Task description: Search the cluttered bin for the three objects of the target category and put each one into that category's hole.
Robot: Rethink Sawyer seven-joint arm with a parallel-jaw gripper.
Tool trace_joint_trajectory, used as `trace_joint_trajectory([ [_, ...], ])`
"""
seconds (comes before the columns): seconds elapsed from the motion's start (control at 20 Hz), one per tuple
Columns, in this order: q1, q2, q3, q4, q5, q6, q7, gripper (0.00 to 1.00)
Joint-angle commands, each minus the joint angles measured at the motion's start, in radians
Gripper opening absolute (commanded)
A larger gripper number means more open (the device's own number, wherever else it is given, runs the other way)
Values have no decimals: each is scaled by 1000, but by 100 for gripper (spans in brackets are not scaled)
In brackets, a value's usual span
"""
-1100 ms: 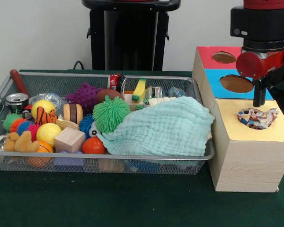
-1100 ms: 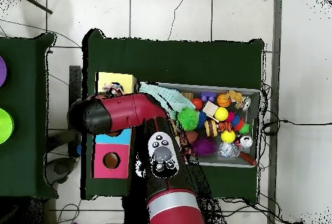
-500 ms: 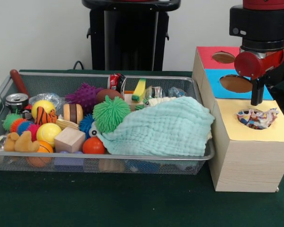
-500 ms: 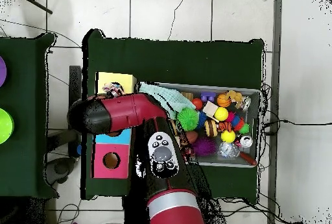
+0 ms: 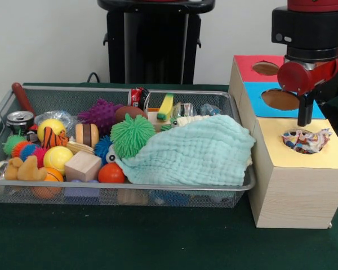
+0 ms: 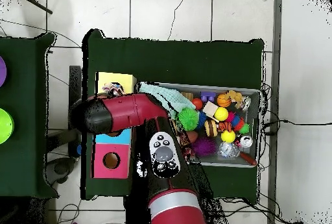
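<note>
One patterned cloth bundle (image 5: 306, 140) sat in the yellow hole (image 5: 315, 151) of the sorting box (image 5: 293, 191), so you appeared to be finishing a drop. Your pincer (image 5: 305, 115) hung just above it, apart; you could not tell its opening. Next you would need to push the cloth down into the yellow hole. Overhead, the cloth showed in that hole beside the arm.

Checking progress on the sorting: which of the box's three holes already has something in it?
The hole in the yellow panel, the one below the end effector: a patterned cloth sits crumpled in it. The red-panel hole and blue-panel hole look empty.
</note>
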Motion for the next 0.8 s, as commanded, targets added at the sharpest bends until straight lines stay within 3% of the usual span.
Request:
trace_joint_trajectory([
  [0.05, -38, 39, 13, 19, -32, -59, 129, 0],
  [0.8, -38, 64, -3, 22, -47, -59, 117, 0],
])
